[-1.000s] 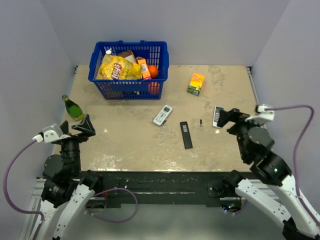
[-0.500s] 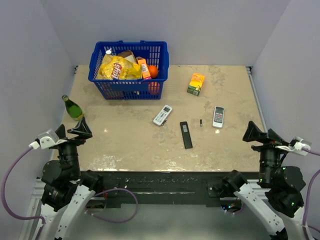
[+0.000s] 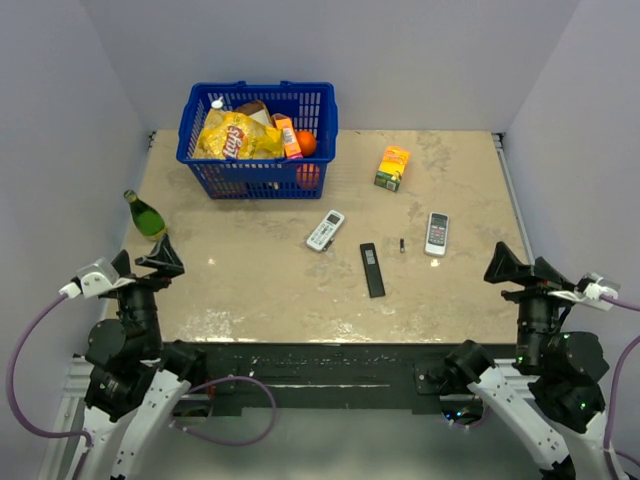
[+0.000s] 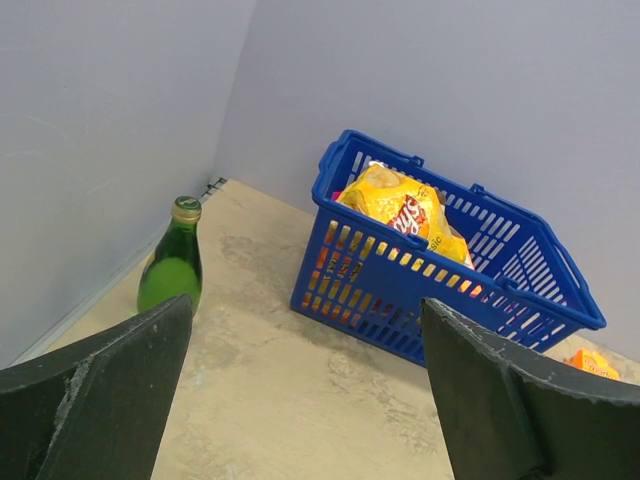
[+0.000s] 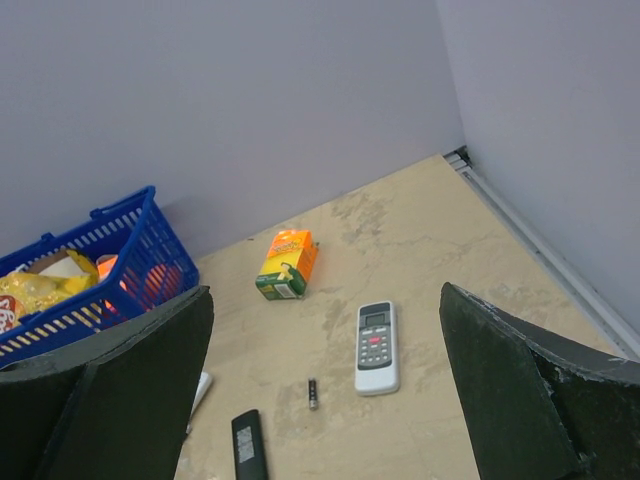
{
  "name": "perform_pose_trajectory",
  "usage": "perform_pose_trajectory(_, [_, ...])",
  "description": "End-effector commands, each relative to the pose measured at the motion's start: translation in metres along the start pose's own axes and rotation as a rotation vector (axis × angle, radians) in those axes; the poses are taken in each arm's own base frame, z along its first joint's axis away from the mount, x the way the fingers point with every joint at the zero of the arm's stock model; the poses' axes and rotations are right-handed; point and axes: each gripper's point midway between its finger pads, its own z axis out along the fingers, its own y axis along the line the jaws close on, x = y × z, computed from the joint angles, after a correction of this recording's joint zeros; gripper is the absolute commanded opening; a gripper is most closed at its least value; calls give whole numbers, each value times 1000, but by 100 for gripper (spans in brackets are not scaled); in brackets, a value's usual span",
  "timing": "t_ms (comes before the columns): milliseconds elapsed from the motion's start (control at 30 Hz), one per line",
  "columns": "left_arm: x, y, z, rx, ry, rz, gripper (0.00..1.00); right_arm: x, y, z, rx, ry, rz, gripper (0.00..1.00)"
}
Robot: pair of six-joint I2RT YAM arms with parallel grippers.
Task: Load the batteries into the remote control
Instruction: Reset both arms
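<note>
Gaping empty: left hand [image 3: 143,262] and right hand [image 3: 522,270], at the desk's [image 3: 250,290] near corners.
Best pinch the battery [image 3: 402,244] beside the remote control [image 3: 372,269] crosswise.

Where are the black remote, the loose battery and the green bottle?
black remote [image 3: 372,270]: top external view, middle of its body.
battery [image 5: 312,393]: right wrist view, middle of the cylinder.
green bottle [image 4: 170,280]: left wrist view, on its belly.
</note>
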Motion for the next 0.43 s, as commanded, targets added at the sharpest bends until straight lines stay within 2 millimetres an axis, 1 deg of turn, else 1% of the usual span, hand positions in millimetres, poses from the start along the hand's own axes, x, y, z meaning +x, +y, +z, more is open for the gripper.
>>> perform_pose_trajectory(0, [-3, 2, 2, -22, -21, -6, 100, -7, -4, -1, 15, -30, 12, 98])
perform_pose_trajectory(400, [-4, 4, 3, -29, -30, -14, 99, -6, -1, 1, 9, -27, 1, 98])
